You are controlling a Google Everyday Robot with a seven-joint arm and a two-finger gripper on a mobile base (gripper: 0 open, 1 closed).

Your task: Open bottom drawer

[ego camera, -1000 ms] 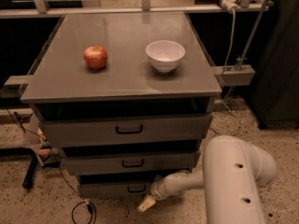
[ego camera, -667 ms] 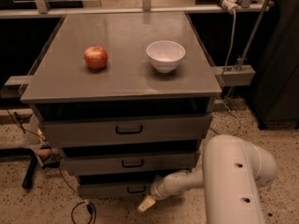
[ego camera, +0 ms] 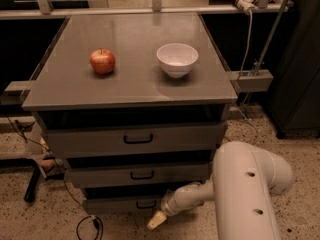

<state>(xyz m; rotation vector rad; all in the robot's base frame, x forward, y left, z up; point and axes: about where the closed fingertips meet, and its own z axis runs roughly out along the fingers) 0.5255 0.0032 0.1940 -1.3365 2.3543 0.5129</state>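
Observation:
The bottom drawer (ego camera: 115,204) is the lowest and narrowest grey front of three in the cabinet, with a small black loop handle (ego camera: 145,203) at its centre; it sits closed. My gripper (ego camera: 156,219) hangs at the end of the white arm, just below and slightly right of that handle, close to the floor. Its pale tip points down and to the left.
On the grey cabinet top (ego camera: 135,79) sit a red apple (ego camera: 102,61) and a white bowl (ego camera: 177,59). Two larger drawers (ego camera: 130,140) are above the bottom one. Cables (ego camera: 85,226) lie on the speckled floor at left. My white arm (ego camera: 250,189) fills the lower right.

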